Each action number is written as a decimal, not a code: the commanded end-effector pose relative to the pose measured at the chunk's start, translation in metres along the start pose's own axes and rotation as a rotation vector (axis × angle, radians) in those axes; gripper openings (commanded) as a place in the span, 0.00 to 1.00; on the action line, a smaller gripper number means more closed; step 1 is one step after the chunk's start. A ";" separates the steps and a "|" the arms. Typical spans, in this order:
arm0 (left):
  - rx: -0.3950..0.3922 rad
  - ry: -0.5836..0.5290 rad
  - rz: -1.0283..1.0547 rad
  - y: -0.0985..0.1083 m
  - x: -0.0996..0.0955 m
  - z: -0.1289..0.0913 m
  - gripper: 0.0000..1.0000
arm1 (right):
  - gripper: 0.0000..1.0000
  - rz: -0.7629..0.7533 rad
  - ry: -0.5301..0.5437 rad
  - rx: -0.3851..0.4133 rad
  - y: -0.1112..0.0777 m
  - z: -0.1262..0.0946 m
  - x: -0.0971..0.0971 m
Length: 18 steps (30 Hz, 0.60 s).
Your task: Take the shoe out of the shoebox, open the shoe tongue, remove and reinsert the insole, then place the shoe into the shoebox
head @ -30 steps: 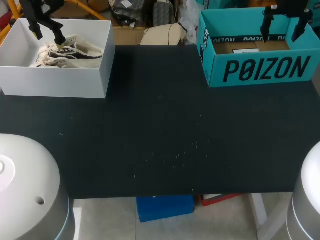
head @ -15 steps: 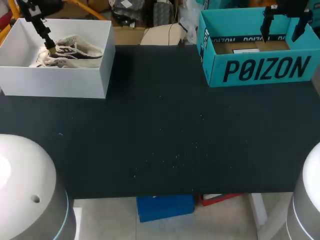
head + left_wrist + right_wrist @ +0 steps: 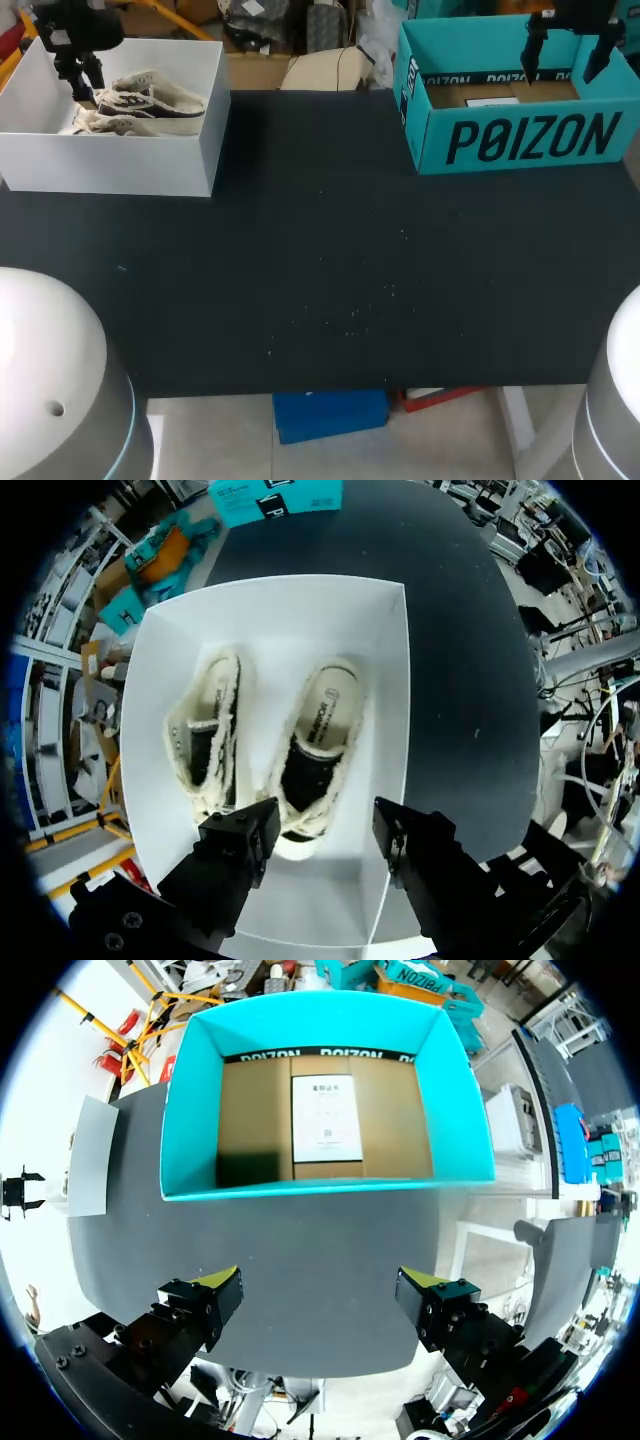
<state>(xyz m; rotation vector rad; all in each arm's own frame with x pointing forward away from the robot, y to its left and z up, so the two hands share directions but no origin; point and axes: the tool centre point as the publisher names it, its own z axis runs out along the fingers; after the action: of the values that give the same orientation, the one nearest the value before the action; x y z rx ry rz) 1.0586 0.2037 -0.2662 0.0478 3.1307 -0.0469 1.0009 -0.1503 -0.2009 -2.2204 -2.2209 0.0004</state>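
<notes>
The shoes (image 3: 150,102) (image 3: 315,745) lie as a pair, side by side and soles down, inside the white shoebox (image 3: 110,160) (image 3: 270,610), which sits on the far left corner of the table (image 3: 320,260). They are dark sneakers with cream laces and fluffy cream lining round the openings; in the left wrist view the insole (image 3: 325,710) of one shows pale inside its opening. The left gripper (image 3: 78,75) (image 3: 320,830) hangs over this box, above the toe end of that same shoe, its two fingers spread apart with nothing pinched between them; from these views I cannot tell whether it touches the shoe. On the far right corner of the table stands a teal shoebox (image 3: 520,140) (image 3: 190,1110), open at the top, with a brown cardboard floor on which a white sheet of paper (image 3: 327,1112) (image 3: 490,100) lies flat. The right gripper (image 3: 567,55) (image 3: 320,1295) hovers above this teal box, its jaws released and wide, holding nothing; in its own wrist view the box lies just ahead of the fingers and the dark table surface is beneath them. The two boxes are well apart, with the dark tabletop between them.
</notes>
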 end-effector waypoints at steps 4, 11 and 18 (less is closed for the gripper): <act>-0.029 0.044 0.132 -0.011 -0.034 0.029 0.49 | 1.00 0.000 0.000 0.000 0.000 0.000 0.000; -0.012 0.056 0.128 -0.020 -0.045 0.053 0.49 | 1.00 0.000 0.000 0.000 0.000 0.000 0.000; -0.021 0.071 0.113 -0.021 -0.052 0.079 0.46 | 1.00 0.000 0.000 0.000 0.000 0.000 0.000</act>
<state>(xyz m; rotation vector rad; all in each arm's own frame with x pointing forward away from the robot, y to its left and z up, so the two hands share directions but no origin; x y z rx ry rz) 1.0994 0.1800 -0.3312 0.2304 3.1787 -0.0069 1.0010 -0.1504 -0.2010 -2.2204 -2.2211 0.0002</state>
